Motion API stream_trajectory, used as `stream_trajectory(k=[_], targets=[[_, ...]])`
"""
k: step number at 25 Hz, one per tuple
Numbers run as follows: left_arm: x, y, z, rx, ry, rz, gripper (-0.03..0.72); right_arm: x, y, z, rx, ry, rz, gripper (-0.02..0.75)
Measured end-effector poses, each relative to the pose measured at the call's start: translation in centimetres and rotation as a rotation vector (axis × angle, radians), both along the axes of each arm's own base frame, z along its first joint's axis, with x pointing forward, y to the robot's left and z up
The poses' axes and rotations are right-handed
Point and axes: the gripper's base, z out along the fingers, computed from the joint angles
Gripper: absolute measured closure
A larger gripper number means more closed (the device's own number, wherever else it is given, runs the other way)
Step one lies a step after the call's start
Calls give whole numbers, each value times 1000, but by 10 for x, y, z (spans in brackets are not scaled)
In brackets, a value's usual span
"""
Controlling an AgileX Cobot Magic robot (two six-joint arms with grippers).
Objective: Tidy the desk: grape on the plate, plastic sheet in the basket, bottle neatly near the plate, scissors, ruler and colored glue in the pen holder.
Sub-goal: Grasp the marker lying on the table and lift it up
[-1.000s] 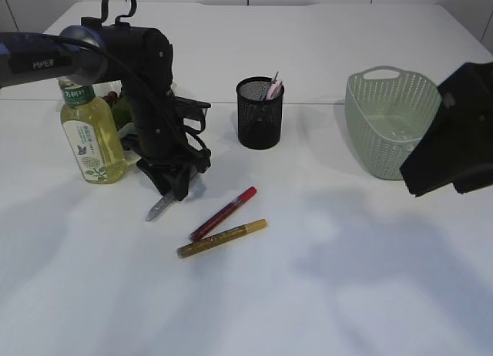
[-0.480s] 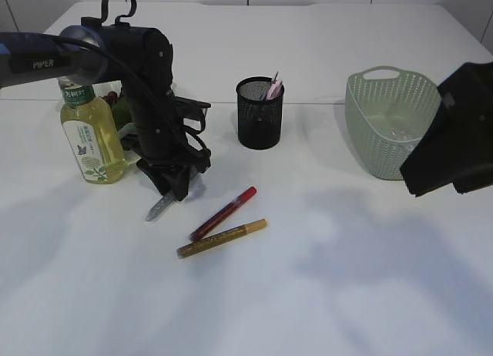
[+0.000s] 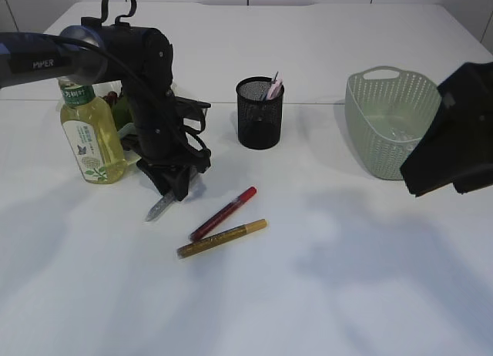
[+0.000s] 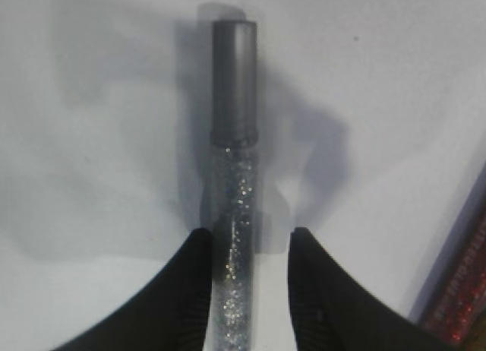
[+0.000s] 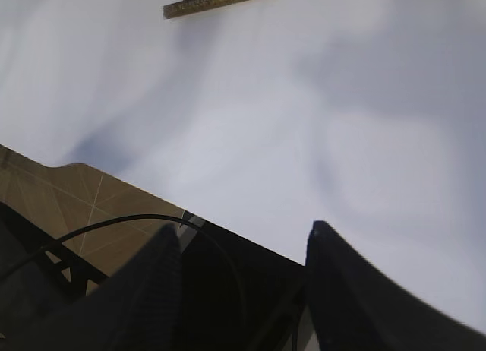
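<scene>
Reaching down at the left, the left claw (image 4: 247,290) straddles a silver glitter glue pen (image 4: 234,176) lying on the white tabletop (image 3: 323,294), fingers beside it. Red glue pen (image 3: 223,213) and gold glue pen (image 3: 222,238) lie nearer right. The right claw (image 5: 239,290) hangs spread, empty.

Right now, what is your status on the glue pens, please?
Left gripper straddles silver glue pen on table, not lifted. Right gripper open, empty. Red pen and gold pen on table. Path to holder looks clear.
</scene>
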Motion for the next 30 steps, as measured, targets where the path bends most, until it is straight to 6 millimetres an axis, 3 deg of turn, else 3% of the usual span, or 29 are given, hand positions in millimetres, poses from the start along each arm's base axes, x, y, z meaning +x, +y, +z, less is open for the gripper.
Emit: stream_trajectory(k=[11,19,30], targets=[[1,0,-8,5,11,0,449,0,0,0,0,0,0,319],[1,0,-7,6,9,-1,572,0,0,0,0,0,0,319],[2,0,-6,6,5,-1,610,0,0,0,0,0,0,319]])
